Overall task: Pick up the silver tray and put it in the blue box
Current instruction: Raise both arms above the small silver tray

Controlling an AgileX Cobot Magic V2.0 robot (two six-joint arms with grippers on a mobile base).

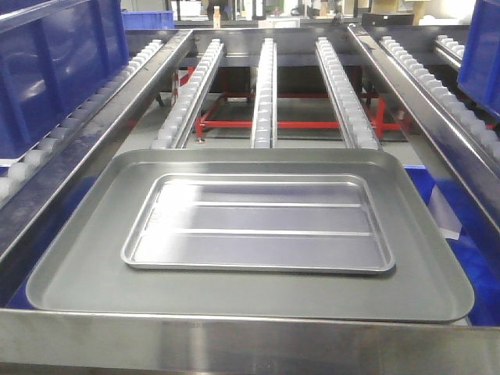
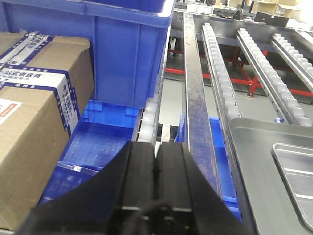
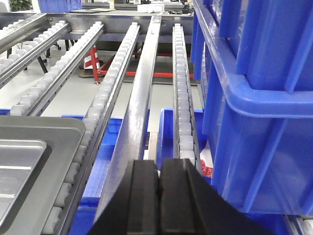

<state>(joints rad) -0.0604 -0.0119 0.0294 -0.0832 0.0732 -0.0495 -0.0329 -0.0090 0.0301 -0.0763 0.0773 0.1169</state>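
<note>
Silver tray (image 1: 262,226), one, shiny, rolled rim, two raised lines along its bottom.

Front view: it lies flat inside the larger grey tray (image 1: 78,281), roughly centred, with the grey floor showing all round it. The grey tray rests on the near ends of the roller rails (image 1: 266,86), behind a steel front rail (image 1: 234,344). A blue box (image 1: 47,70) stands on the left-hand rollers and another blue crate (image 1: 483,47) on the right. Which one is the destination cannot be told. Neither tool appears in this view.

Left wrist view: the left tool (image 2: 156,152) has its black fingers pressed together and holds nothing. It points along the lane beside the blue box (image 2: 129,58), with a cardboard box (image 2: 34,127) to its left. The silver tray shows only as a corner at the far right edge, well apart from the tool.

Right wrist view: the right tool (image 3: 159,169) is likewise pressed together and empty. The other blue crate is close on its right and the silver tray is at the lower left, well apart.

Step in hand: judged to be the outset, with no approach made and the tray untouched.

Next move, as a judgement: one tool must spread, travel inward to a short side of the silver tray and pinch the thin rim. Little grip is offered there, and the grey tray beneath might lift with it.
</note>
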